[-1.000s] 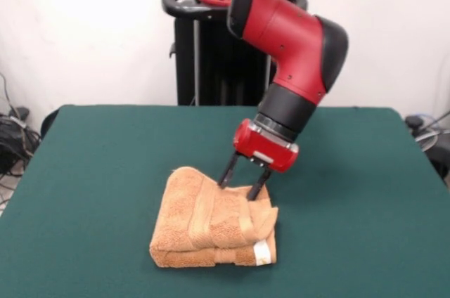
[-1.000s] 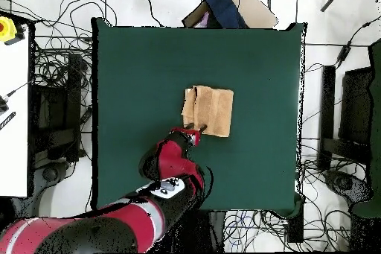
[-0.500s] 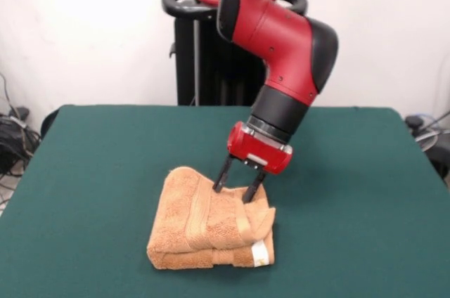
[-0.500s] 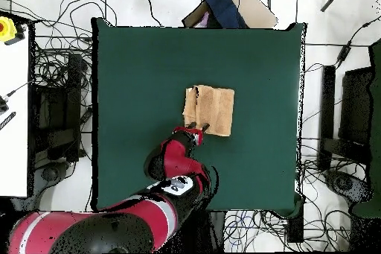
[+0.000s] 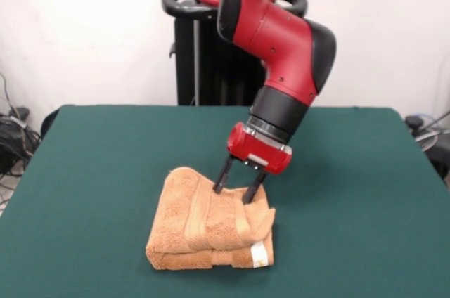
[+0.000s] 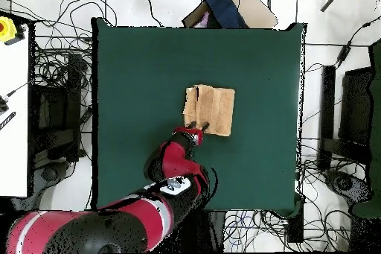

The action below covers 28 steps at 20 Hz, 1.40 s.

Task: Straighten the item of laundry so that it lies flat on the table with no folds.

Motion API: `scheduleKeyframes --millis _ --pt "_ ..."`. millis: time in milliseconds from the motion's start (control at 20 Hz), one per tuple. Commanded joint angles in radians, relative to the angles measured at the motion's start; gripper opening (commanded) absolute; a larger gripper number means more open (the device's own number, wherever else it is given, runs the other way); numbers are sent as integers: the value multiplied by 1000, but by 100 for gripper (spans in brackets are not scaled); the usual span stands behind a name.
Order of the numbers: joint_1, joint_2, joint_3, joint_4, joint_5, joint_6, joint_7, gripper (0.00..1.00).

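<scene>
A: Hand [image 5: 234, 195] status?
B: Set at the far edge of the towel [image 5: 209, 221], on the robot's side. 2 dark fingers [image 5: 221, 175] spread moderately apart, both tips pressed down into the top of the cloth. Nothing pinched between them as far as visible. Red hand body tilted, hanging off a black wrist section of the red arm [image 5: 281, 38].

A: Confirmed from above?
B: Confirmed. Hand [image 6: 197, 127] seen at the towel's [image 6: 210, 109] edge nearest the robot's base. Arm [image 6: 134, 217] reaching up from the bottom of the overhead view.

A: Location of the towel?
B: Lying on the green table [image 5: 91, 171], roughly central, slightly toward the camera side in the front view. Well apart from every table edge [image 6: 253, 57] in the overhead view.

A: Condition of the towel?
B: Not flat. Folded into a thick rectangular bundle, at least 2 layers visible along the near edge. Upper layer rumpled, with a raised flap curling at the near right corner. Woven band stripe running across the top layer. Small white tag [image 5: 261, 252] showing at the near right corner, touching the table.

A: Surroundings?
B: Black pedestal [image 5: 211, 52] standing behind the table's far side. Cables [image 6: 52, 65] strewn over the floor around the table in the overhead view.
</scene>
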Motion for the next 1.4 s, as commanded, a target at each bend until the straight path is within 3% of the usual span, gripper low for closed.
scheduleKeyframes --millis 50,350,700,900,1000,1400 --pt "120 120 -70 -124 183 85 48 100" --pt "255 138 -238 -117 275 287 21 100" --pt "127 112 -94 -161 130 203 119 100" --pt "12 -12 69 -122 -30 241 135 100" --pt "-8 -61 115 -98 -65 276 141 100" --pt "-6 -128 179 -49 -76 345 181 100"
